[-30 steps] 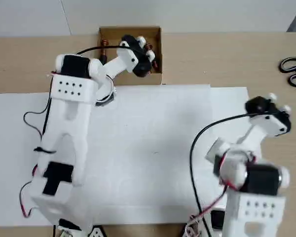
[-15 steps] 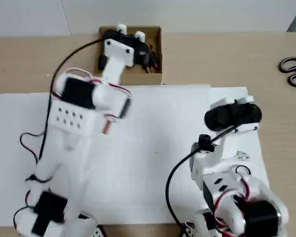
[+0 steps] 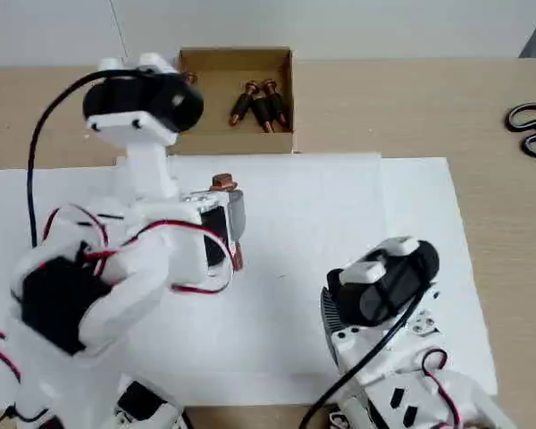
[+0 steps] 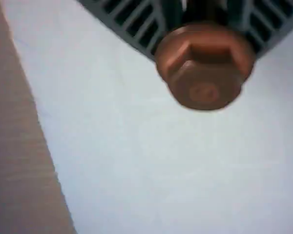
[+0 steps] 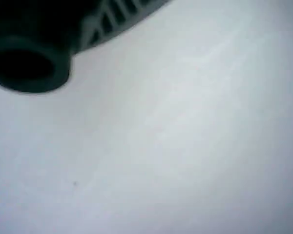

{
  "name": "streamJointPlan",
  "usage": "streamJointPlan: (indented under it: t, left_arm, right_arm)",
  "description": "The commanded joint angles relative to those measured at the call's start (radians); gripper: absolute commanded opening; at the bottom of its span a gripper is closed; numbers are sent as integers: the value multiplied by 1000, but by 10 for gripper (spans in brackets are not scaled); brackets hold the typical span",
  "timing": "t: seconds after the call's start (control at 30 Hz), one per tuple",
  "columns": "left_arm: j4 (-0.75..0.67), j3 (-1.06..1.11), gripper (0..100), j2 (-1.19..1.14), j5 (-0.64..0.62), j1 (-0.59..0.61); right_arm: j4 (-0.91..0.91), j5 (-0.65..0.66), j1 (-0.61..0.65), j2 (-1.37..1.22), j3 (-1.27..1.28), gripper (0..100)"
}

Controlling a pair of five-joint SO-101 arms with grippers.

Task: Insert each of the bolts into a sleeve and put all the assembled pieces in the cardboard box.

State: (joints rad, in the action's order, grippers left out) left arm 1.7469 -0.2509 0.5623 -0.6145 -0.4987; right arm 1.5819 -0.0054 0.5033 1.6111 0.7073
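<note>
Hanging low over a white sheet point(image 3: 339, 214) with both arms folded back on themselves, well inside its borders. Leaves a broad stretch of bare sheet between the left claw point(image 4: 205, 14) and the right claw point(image 5: 63, 29), the two well apart. Shows the sheet's side edge and a strip of wooden tabletop point(image 4: 19, 161) near the left claw in the left wrist view. Ahead of the left claw, past the sheet's far edge and just beside it: the cardboard box point(image 3: 216, 121), top uncovered, walls upright. Inside, toward the wall on the right claw's side: assembled pieces point(image 3: 259, 105), copper heads with dark sleeves, lying close together, bare cardboard floor beside them. Far out to the right of the right claw, on bare tabletop, well off the sheet: a pair of scissors point(image 3: 531, 130).

Left claw: clamped narrow on a copper bolt point(image 4: 203, 68), hex head poking out from the dark ribbed jaw, over the sheet; cannot tell whether touching the paper. Right claw: holding a black sleeve point(image 5: 27, 66) against its ribbed jaw, hollow end facing the wrist camera, white sheet all around beneath.
</note>
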Motion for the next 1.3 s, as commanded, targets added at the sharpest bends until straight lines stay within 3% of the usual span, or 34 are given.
streamJointPlan:
  t: [0.0, 0.23, 0.67, 1.07, 1.27]
  left_arm:
    - [-17, -4, 5, 44, -35, -28]
    - [-186, -2, 5, 127, -32, -26]
    - [-344, 150, 5, 140, -34, -25]
    - [-589, 463, 5, 155, -26, -20]
    - [-796, 722, 5, 362, 74, -23]
  right_arm:
    - [-53, 38, 31, 65, 38, 4]
    - [-128, 51, 188, 185, 181, 4]
    - [-369, 43, 228, 200, 388, 4]
    - [-447, 49, 211, 202, 456, 4]
    - [-452, 48, 122, 202, 456, 4]
